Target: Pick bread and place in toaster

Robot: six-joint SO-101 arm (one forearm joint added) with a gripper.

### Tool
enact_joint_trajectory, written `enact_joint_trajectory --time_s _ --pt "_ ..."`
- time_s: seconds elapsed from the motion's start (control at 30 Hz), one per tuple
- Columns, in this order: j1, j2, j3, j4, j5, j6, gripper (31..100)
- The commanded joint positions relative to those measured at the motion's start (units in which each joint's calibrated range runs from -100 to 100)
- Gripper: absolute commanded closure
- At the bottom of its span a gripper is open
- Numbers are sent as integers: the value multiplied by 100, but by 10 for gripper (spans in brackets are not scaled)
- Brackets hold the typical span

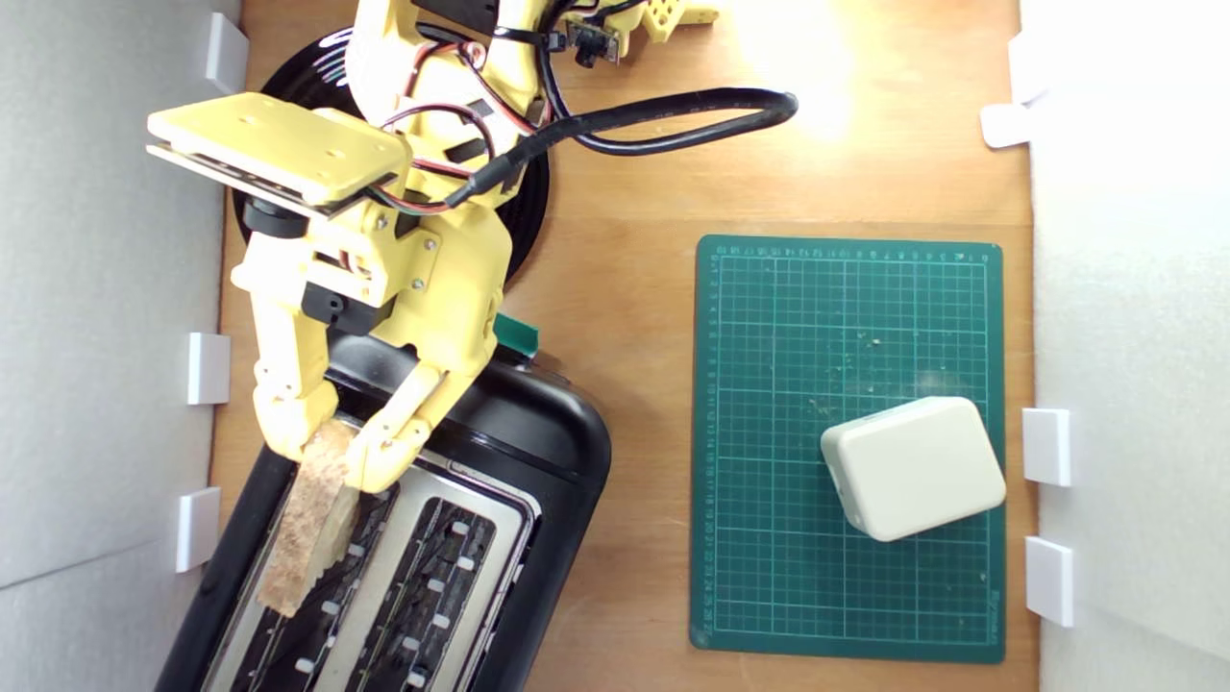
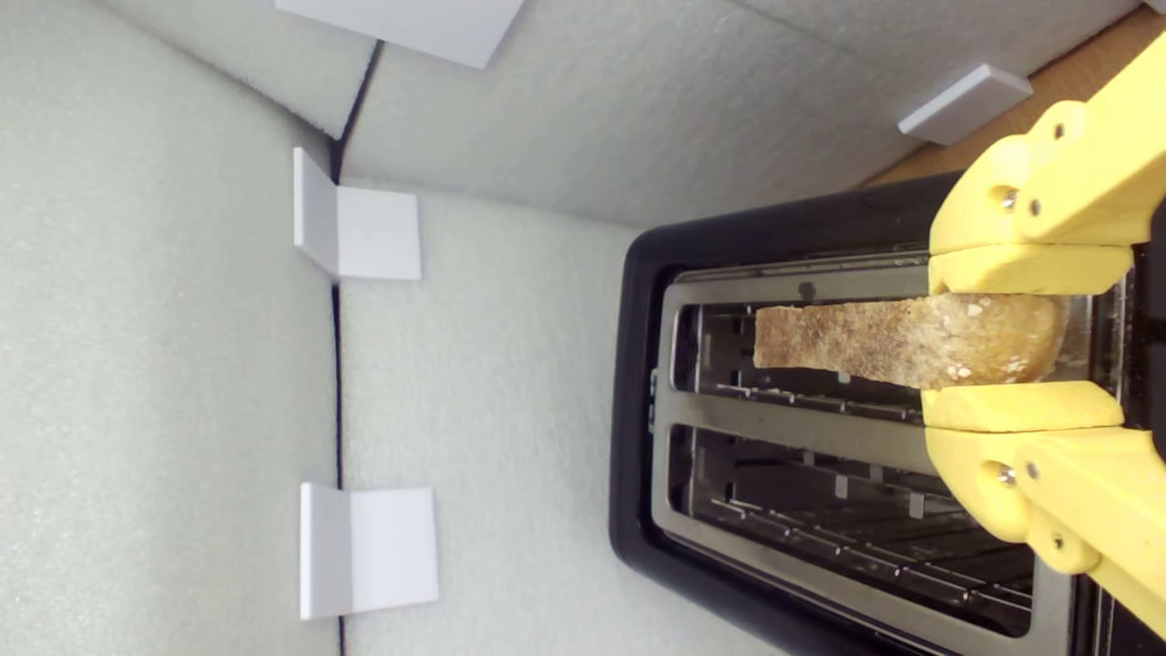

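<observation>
My yellow gripper (image 1: 332,452) is shut on the bread (image 1: 309,519), a tan-crusted slice held on edge. The slice hangs over the slot of the black toaster (image 1: 538,432) that lies nearer the exterior view's left. In the wrist view the bread (image 2: 874,342) lies along that slot, pinched between the two yellow fingers (image 2: 1025,405), with the second slot of the toaster (image 2: 638,410) open beside it. Whether the slice's lower edge is inside the slot I cannot tell. The toaster's green lever knob (image 1: 516,334) shows behind the arm.
A round black plate (image 1: 533,207) lies behind the arm. A green cutting mat (image 1: 769,432) on the exterior view's right carries a rounded white block (image 1: 913,468). White foam walls with small white brackets (image 1: 208,368) border the wooden table on both sides.
</observation>
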Motion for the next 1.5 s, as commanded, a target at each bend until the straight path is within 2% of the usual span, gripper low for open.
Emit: enact_joint_trajectory --time_s 0.0,0.5,0.87,1.0,1.47 --pt "70 319 -45 47 -100 1 775" --pt "70 502 -18 -34 -75 32 774" --pt "-43 3 218 47 -49 1 774" --pt "-51 -30 499 374 -49 1 774" --pt "-116 902 363 328 -143 -10 774"
